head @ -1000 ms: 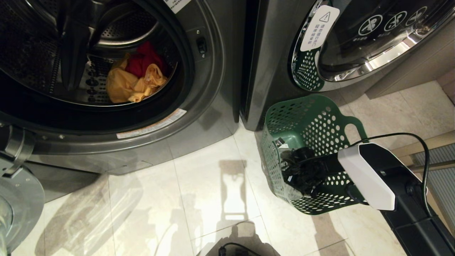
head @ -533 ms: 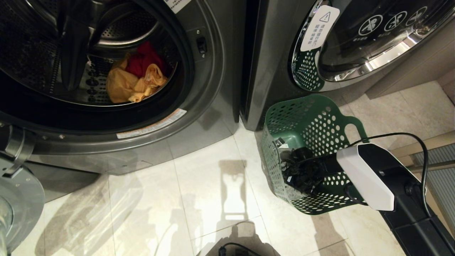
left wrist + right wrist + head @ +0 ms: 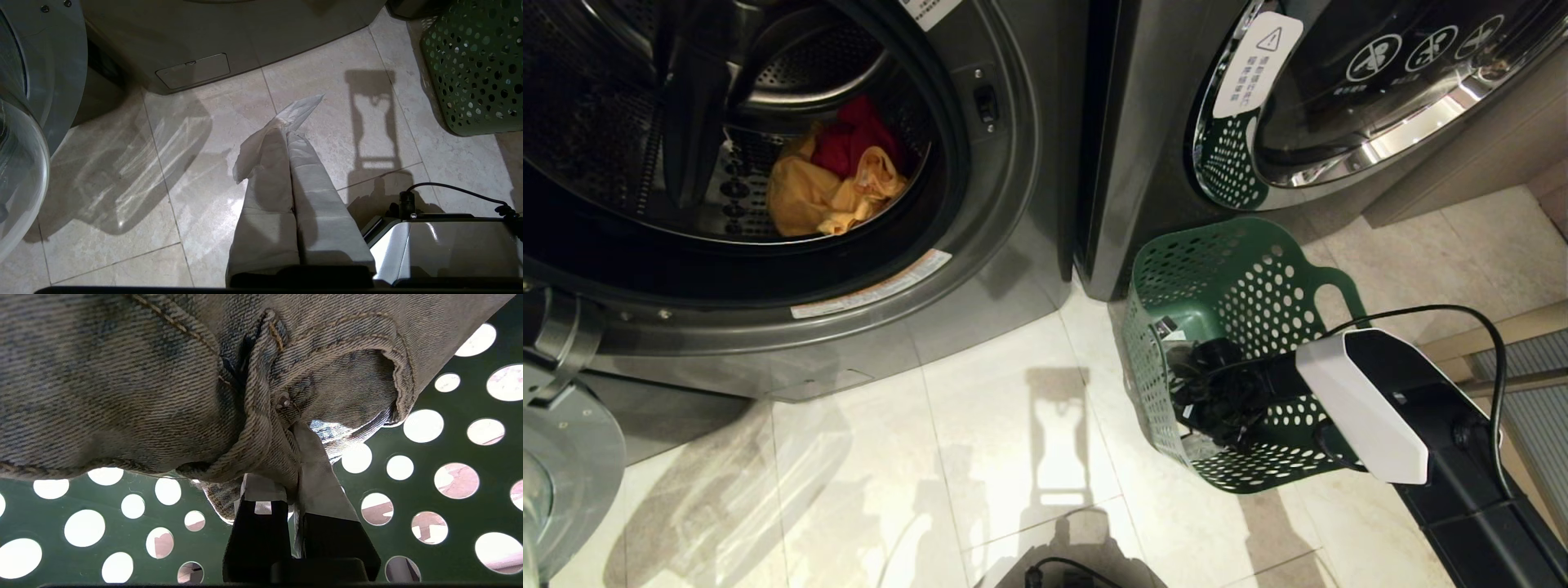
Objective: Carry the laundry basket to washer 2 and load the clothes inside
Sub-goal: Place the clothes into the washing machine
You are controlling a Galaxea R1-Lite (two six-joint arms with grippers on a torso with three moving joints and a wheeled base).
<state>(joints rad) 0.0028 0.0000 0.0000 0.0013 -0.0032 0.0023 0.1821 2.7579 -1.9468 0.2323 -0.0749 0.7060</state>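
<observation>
now right tool (image 3: 292, 473) down in basket (image 3: 1241, 278), pinched shut on denim (image 3: 163, 384) seam fold. basket on floor beside washer (image 3: 980, 245), drum open. denim likely heavy, floppy; thick seam gives firm hold. left tool (image 3: 288, 130) closed, idle above floor.

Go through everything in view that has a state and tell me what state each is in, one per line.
left washer: door open, yellow and red clothes in the drum
right washer: door shut
laundry basket: upright on the floor, by the right washer
denim garment: in the basket, pinched by the right gripper
right gripper: inside the basket, shut on denim
left gripper: shut, over the floor, holding nothing
</observation>
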